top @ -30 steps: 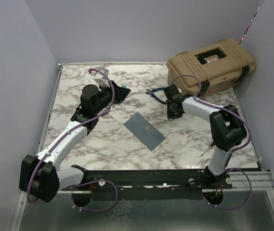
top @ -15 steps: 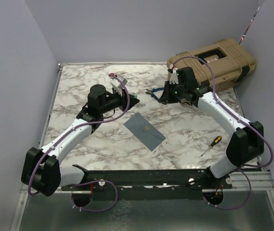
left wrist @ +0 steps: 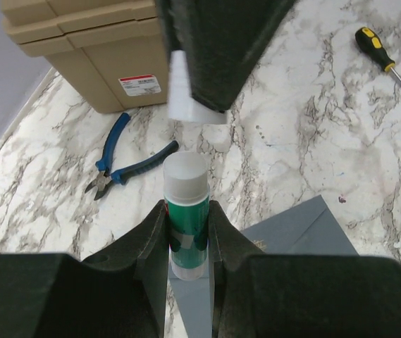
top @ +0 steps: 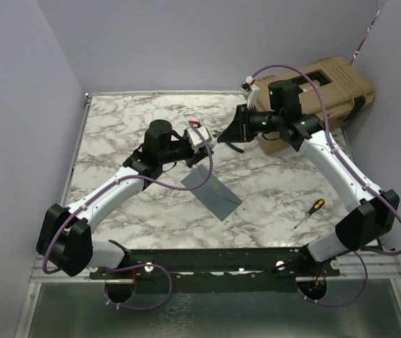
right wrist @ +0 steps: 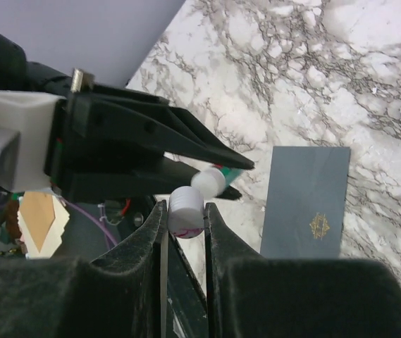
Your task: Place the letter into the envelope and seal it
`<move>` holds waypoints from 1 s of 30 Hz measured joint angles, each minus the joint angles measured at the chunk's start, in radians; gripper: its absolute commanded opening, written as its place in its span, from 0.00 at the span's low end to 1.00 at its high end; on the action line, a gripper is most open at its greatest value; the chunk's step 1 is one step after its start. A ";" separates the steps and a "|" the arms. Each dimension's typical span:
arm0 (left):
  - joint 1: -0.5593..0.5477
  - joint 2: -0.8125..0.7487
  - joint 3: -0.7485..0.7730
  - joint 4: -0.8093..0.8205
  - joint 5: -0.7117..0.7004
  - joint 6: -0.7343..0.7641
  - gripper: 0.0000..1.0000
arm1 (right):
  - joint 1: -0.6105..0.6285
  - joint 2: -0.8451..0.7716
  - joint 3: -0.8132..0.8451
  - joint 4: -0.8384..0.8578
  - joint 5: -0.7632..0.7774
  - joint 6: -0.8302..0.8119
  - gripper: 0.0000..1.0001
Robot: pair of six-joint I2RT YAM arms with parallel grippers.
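The grey-blue envelope (top: 213, 191) lies flat mid-table, its small gold mark (right wrist: 318, 225) facing up. It also shows in the right wrist view (right wrist: 306, 204), and in the left wrist view (left wrist: 292, 236) with a corner between the fingers. The letter shows in no view. My left gripper (top: 206, 143) is shut on a green glue stick (left wrist: 187, 218) above the envelope's far corner. My right gripper (top: 224, 134) is shut on a white ribbed cap (right wrist: 186, 210), a short gap from the stick's white tip (right wrist: 211, 182).
A tan tool case (top: 316, 91) stands at the back right. Blue-handled pliers (left wrist: 126, 158) lie in front of it. A yellow-and-black screwdriver (top: 310, 210) lies at the right front of the marble table (top: 115, 127).
Both grippers have moved toward each other and now meet above the envelope's far corner. The left came right with the glue stick; the right rose and swung left. The envelope has not moved.
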 measured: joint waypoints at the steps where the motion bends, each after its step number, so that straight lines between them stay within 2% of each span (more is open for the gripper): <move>1: -0.009 0.004 0.004 -0.007 0.000 0.020 0.00 | 0.000 0.000 0.009 -0.001 -0.006 0.005 0.01; 12: -0.052 0.019 0.014 -0.048 -0.020 0.108 0.00 | 0.000 0.027 0.040 -0.078 0.004 0.015 0.01; 30: -0.063 0.019 0.016 -0.053 -0.063 0.116 0.00 | 0.000 0.045 0.054 -0.128 0.027 0.029 0.01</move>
